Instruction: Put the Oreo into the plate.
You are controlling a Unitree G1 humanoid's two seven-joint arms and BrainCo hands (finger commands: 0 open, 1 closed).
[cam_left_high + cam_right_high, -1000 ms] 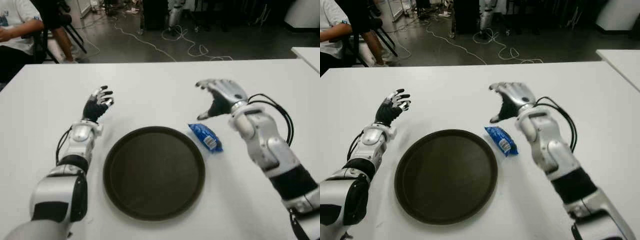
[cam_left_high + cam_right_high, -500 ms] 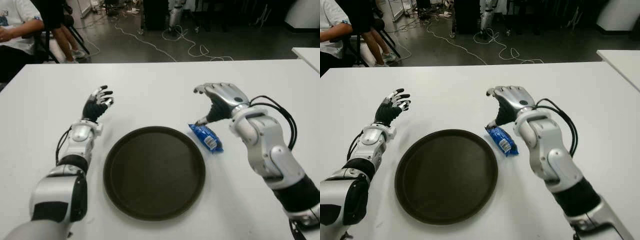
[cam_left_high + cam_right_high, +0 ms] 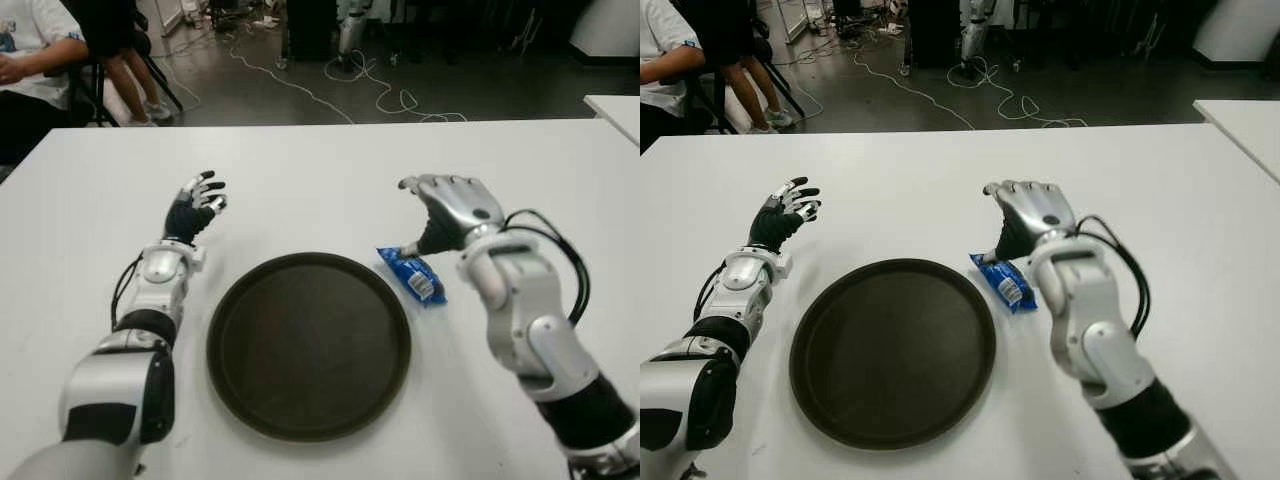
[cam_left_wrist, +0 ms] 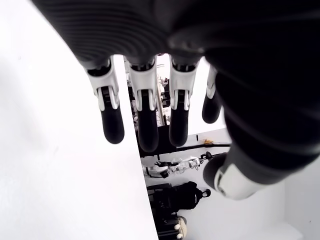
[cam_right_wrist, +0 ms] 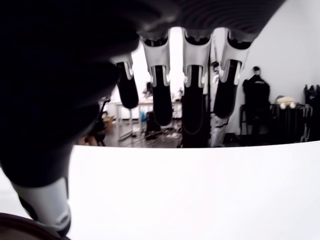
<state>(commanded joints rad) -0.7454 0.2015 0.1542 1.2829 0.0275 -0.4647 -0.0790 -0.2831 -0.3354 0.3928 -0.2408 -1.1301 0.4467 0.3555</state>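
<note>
The Oreo (image 3: 412, 274) is a small blue packet lying flat on the white table (image 3: 320, 170), just off the right rim of the round dark plate (image 3: 300, 350). My right hand (image 3: 418, 216) hovers over the packet's far end, fingers spread and holding nothing. Its thumb tip points down at that end; I cannot tell whether it touches. The right wrist view shows four straight fingers (image 5: 193, 95) with nothing between them. My left hand (image 3: 195, 205) shows open to the left of the plate, holding nothing.
A seated person (image 3: 30, 60) and a chair are beyond the table's far left corner. Cables (image 3: 385, 98) trail on the dark floor behind. The corner of another white table (image 3: 615, 105) shows at the far right.
My right hand has lowered and drawn closer to the Oreo, with the forearm swinging in over the table. The Oreo, plate and left hand have not moved.
</note>
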